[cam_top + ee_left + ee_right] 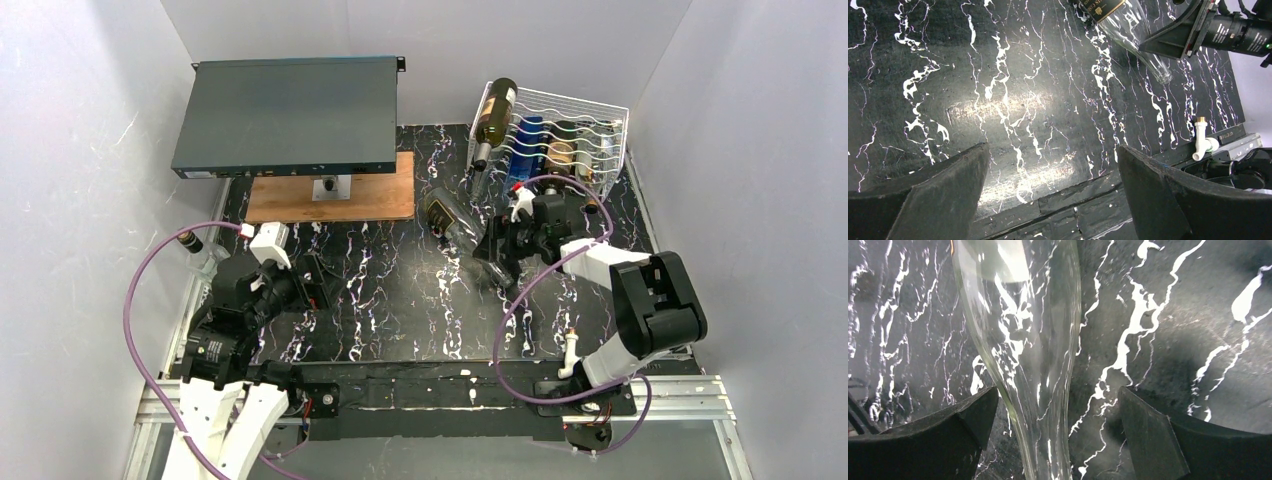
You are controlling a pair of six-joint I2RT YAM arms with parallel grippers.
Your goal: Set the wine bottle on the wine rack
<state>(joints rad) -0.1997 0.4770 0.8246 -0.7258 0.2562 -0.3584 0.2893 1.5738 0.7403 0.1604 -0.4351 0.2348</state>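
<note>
Nearest the bases, the left hand (1053, 150) hovers with its fingers apart and nothing between them, only bare tabletop (380, 290) below it. It plays no part at present.

Farther out, the right hand (1058, 392) is low over the clear bottle (1023, 330), which lies on its side on the tabletop. The fingers are apart and straddle the narrowing part of the glass without clamping it. The glass sits nearer one finger than the other (the wrist view shows the gap on one side plainly).

Beyond this hand and a little to its right stands the wire rack (600, 110), which already carries several bottles. A dark bottle (493, 118) leans at its end, just beyond the hand.

The risks, as I judge them:
- Closing off-centre may let one finger strike first and roll the bottle away.
- The glass is smooth and tapered, so a grip there could slide toward the mouth.
- Held far from its heavy end, the bottle could droop and swing when lifted.
- On the way to a cradle it might knock the leaning dark bottle; which cradle is free I cannot tell.
</note>
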